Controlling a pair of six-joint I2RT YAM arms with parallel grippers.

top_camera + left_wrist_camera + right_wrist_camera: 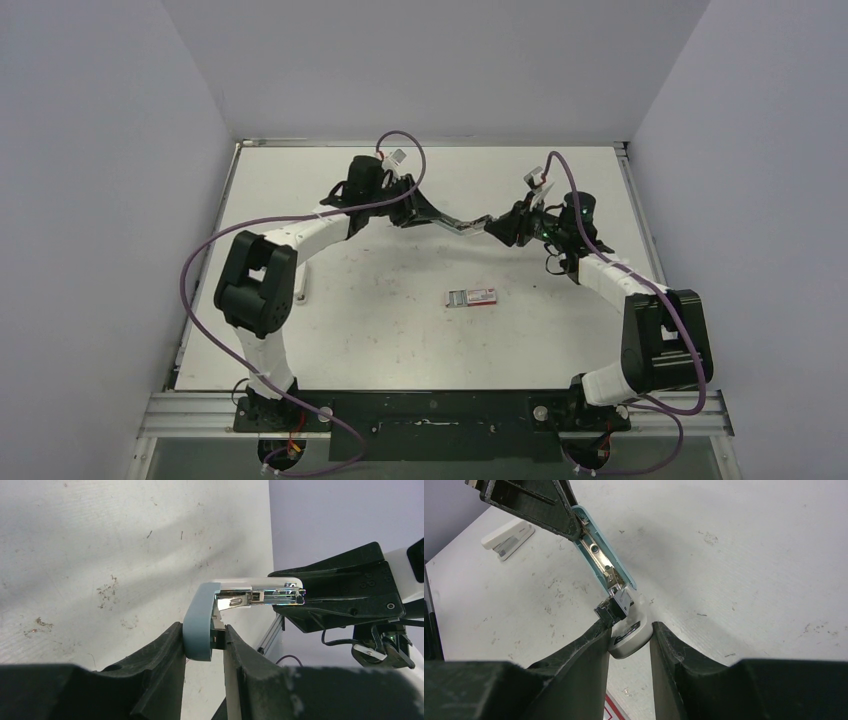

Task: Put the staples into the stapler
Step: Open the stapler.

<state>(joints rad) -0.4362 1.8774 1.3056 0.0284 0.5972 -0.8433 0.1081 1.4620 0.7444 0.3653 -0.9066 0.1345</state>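
I read the left end effector [202, 636] as clamped on the pale blue cover end of the stapler [462, 224]. The right end effector [630, 632] is clamped on its white base end. The stapler is hinged open and spans between them over the far half of the worktop [400, 340]. The red-and-white staple box [471, 297] lies flat mid-worktop, well apart from both. A second white stapler [506, 539] lies toward the left edge.

Lab test booth: plain grey walls [100, 150] around scuffed table [400, 340]
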